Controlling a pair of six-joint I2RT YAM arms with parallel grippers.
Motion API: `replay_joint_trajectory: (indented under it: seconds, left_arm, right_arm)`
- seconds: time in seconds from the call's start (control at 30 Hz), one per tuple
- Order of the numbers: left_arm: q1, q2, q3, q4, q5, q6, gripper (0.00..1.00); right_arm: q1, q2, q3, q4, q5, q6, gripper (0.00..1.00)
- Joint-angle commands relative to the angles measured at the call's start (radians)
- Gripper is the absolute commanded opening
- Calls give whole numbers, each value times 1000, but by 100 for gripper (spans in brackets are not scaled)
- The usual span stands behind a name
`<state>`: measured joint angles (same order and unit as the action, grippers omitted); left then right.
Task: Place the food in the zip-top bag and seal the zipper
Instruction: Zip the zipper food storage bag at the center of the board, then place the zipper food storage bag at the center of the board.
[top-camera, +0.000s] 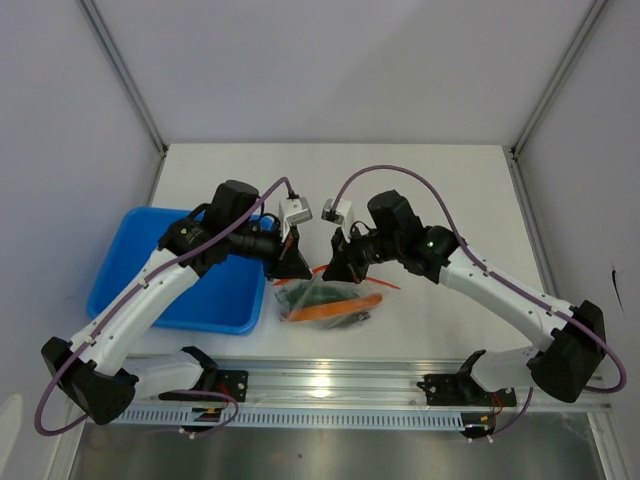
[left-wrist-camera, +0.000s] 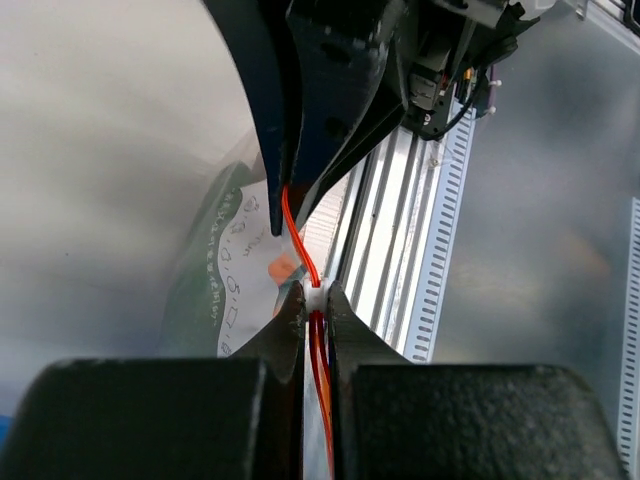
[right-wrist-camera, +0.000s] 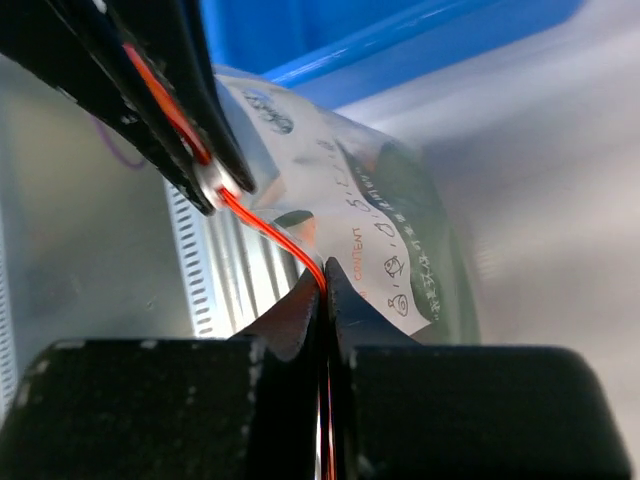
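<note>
left claw (left-wrist-camera: 315, 296): closed tight on the zipper (left-wrist-camera: 298, 245). right claw (right-wrist-camera: 322, 278): likewise pinched shut on it, further along. bag (top-camera: 350, 298): one, low over the tabletop (top-camera: 430, 190) between the claws, just beside the tray (top-camera: 190, 300). stalks (top-camera: 318, 292): green, inside the bag, count unclear; an orange item, likely a carrot, with them. progress, judged: loading done, sealing in hand; how much of the strip is pressed shut cannot be told. tally: two claws, one zipper, one tray.

Bright, even light (wrist backgrounds blurred).
</note>
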<state>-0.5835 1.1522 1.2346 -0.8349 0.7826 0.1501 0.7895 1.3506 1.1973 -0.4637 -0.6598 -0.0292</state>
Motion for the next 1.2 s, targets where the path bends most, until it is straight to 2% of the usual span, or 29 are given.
replay_joint_trajectory:
  seconds: [0.0,0.07,0.2,0.37,0.5,0.53,0.6,0.7,0.73,0.87,1.0,1.17]
  left_arm:
    - [7,-28,25,28,21,2,0]
    - [8,-42,13,33,-3,-6,1]
    - [8,-63,-1,30,-74,-17,1]
    - [11,-117,-23,43,-187,-41,1]
    - [16,-146,-35,71,-197,-61,1]
    - [17,-147,-35,79,-195,-72,10]
    - [17,-152,-44,106,-175,-81,19]
    - [16,-155,-50,134,-173,-102,42]
    - [17,-172,-61,167,-187,-127,99]
    - [17,-241,-102,250,-243,-179,99]
    - [16,-310,-141,332,-229,-227,99]
    - [16,-335,-172,346,-140,-264,100]
  right_arm:
    - [-18,-79,-50,51,251,55,0]
    - [-32,-131,-96,65,360,96,0]
    - [-101,-198,-143,53,419,137,0]
    - [-174,-258,-192,33,436,175,0]
    - [-170,-272,-200,25,408,199,0]
    - [-165,-268,-199,26,396,209,0]
    - [-154,-260,-196,43,379,218,0]
    - [-139,-242,-189,62,364,227,0]
    - [-136,-225,-180,63,362,232,0]
    - [-142,-177,-154,60,403,247,0]
    - [-264,-117,-108,60,453,293,0]
    - [-439,-30,-42,112,531,340,0]
